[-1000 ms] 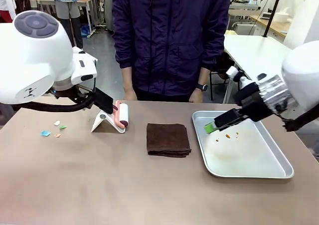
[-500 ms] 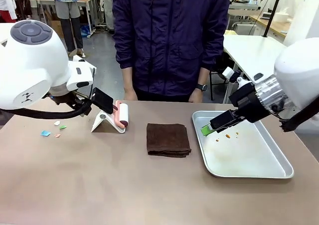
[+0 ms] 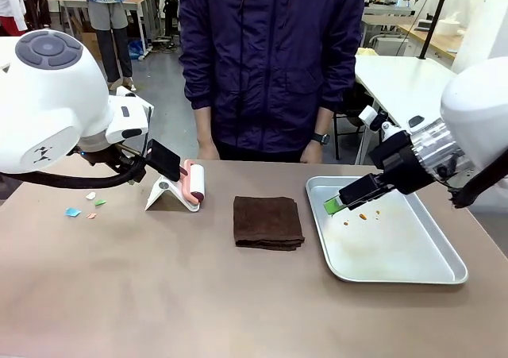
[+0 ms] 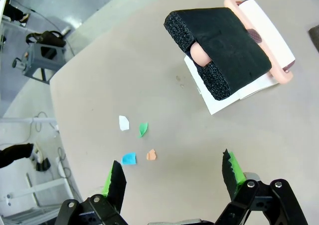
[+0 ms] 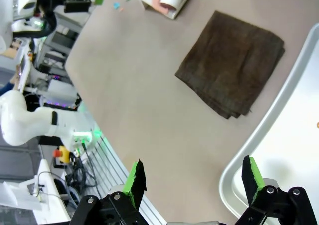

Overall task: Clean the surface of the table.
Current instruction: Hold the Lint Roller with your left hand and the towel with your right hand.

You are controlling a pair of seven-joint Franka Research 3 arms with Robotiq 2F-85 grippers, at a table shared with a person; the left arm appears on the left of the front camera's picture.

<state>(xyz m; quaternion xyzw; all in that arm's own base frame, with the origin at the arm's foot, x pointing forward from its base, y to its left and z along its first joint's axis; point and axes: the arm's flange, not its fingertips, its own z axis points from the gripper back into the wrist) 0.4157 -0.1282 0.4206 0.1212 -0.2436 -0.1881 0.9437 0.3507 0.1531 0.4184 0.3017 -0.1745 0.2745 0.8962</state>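
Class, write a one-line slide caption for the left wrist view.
Open left gripper looks down on coloured scraps and a lint roller on the table.

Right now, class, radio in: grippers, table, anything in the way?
Left gripper, right gripper: both open, empty. Table: paper scraps not yet cleared. Lint roller, brown cloth, tray sitting on it.

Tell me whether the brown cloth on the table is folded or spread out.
Folded: the brown cloth lies as a compact square, layered edges showing along one side.

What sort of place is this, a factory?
Probably a robotics lab or test workshop: two white robot arms flank a brown table, with more white worktables behind and cables and gear on the floor.
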